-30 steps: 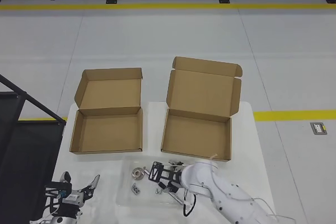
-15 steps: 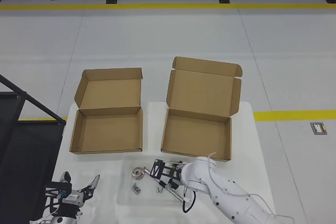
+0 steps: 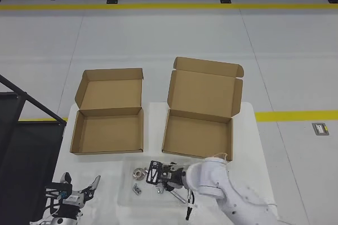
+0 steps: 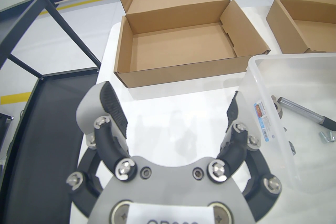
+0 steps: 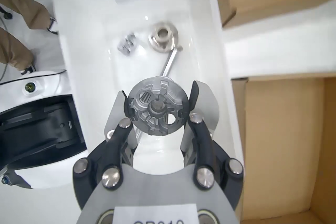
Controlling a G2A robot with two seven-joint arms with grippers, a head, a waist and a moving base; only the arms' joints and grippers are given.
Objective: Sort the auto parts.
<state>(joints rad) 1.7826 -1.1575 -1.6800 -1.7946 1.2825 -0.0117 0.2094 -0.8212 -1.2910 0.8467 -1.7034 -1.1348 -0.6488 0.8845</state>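
Observation:
My right gripper (image 5: 158,107) is shut on a round grey metal disc part (image 5: 159,106) and holds it just above the clear plastic bin (image 5: 207,33). Below it in the bin lie a flanged metal hub (image 5: 163,36), a thin metal rod (image 5: 169,63) and a small ridged clip (image 5: 126,43). From above, the right gripper (image 3: 158,173) sits over the bin's middle, beside the hub (image 3: 138,172). My left gripper (image 4: 173,109) stands open at the table's near left corner, left of the bin (image 4: 258,101), nothing between its fingers.
Two open cardboard boxes stand behind the bin: the left box (image 3: 107,134) and the right box (image 3: 198,136), both with nothing inside. A dark shelf frame (image 3: 17,135) stands off the table's left edge. White tabletop (image 4: 170,104) lies between the left gripper and the left box.
The right gripper has shifted slightly left over the bin and its wrist has turned, and it has closed on the disc part. The left arm has not moved.

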